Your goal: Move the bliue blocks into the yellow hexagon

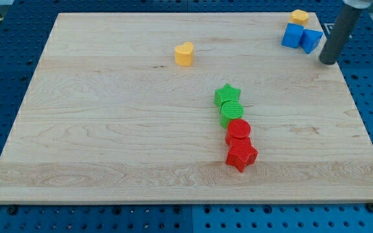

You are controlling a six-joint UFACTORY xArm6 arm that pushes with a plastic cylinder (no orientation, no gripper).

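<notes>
Two blue blocks sit at the view's top right: a blue cube point(293, 35) and a second blue block point(311, 39) touching its right side. The yellow hexagon point(299, 17) lies just above them, close to the board's top edge. My tip point(328, 61) is just right of and slightly below the right blue block, a small gap apart from it. The dark rod rises from it toward the view's top right corner.
A yellow heart point(184, 54) lies at top centre. A green star point(227, 96), green cylinder point(231, 112), red cylinder point(239, 131) and red star point(241, 155) form a column right of centre. The wooden board point(109, 129) has a right edge near my tip.
</notes>
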